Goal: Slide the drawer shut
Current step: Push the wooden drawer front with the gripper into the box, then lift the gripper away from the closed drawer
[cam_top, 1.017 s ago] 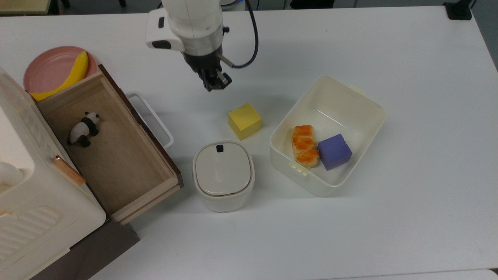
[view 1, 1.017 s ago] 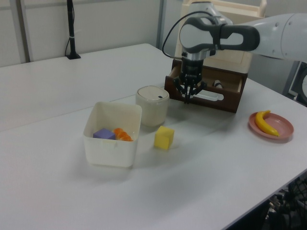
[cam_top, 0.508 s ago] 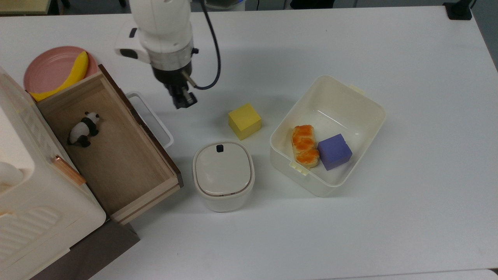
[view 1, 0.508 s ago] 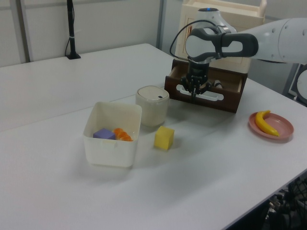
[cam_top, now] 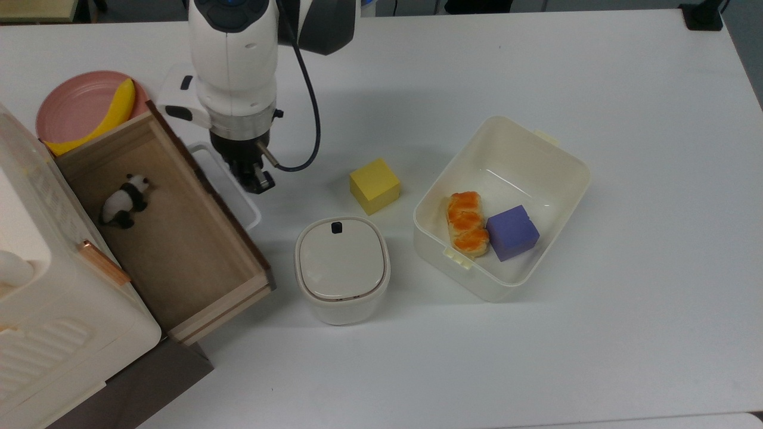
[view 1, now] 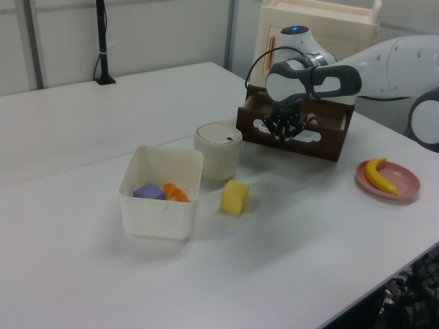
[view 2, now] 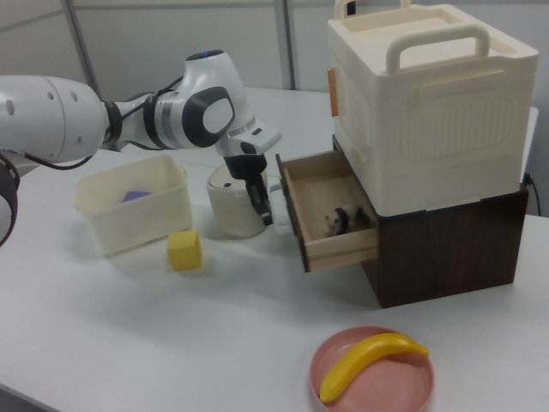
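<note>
1. The drawer [cam_top: 173, 238] stood pulled out of the dark cabinet [view 2: 446, 249], a toy panda [cam_top: 124, 201] lying inside.
2. The gripper [cam_top: 257, 180] sat at the drawer's white handle [cam_top: 229, 187], against its front panel; its fingers were nearly shut.
3. A lidded jar [cam_top: 341, 269], a yellow cube [cam_top: 374, 185] and a cream bin [cam_top: 506, 202] stood near on the table [cam_top: 536, 357].

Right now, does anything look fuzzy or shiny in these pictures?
Top view: the light-wood drawer with the dark brown front and the little panda toy look smeared. The cream plastic bin with rounded corners has bright glints on its floor, and soft shadows lie on the white table. Left view: the black gripper looks fuzzy.
</note>
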{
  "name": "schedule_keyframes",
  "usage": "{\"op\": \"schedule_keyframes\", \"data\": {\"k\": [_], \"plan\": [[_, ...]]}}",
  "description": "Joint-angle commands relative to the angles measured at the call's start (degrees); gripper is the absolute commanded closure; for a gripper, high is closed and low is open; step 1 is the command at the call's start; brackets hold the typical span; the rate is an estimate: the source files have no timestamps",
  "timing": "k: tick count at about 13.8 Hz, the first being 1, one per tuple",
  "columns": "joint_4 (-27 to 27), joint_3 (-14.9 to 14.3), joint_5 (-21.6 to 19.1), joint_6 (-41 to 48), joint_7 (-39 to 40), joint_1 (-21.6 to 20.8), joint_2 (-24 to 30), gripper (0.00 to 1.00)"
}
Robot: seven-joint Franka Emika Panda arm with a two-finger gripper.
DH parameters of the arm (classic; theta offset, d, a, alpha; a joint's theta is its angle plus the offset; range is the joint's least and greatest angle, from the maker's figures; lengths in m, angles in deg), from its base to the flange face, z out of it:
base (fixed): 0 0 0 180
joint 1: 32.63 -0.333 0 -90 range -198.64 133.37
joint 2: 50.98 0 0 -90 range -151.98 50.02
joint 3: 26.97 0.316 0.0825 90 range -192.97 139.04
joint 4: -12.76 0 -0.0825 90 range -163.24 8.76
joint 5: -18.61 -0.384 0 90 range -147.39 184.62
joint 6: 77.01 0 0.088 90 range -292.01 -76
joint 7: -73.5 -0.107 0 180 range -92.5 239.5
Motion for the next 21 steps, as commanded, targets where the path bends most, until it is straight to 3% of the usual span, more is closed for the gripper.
{"op": "schedule_keyframes", "data": {"k": [1, 6, 15, 18, 21], "plan": [[4.4, -0.4, 1.8, -5.7, -0.3, 4.2, -3.5, 0.92], [4.9, -0.5, 3.7, -12.7, -0.3, 8.2, -5.2, 0.92], [6.5, -0.5, 3.7, -12.4, 1.4, 8.0, -5.5, 0.92], [4.4, 1.4, 2.2, -5.8, 11.3, 6.8, -1.6, 0.85], [4.0, 4.9, -4.2, 5.2, 25.8, 6.5, 1.3, 0.82]]}}
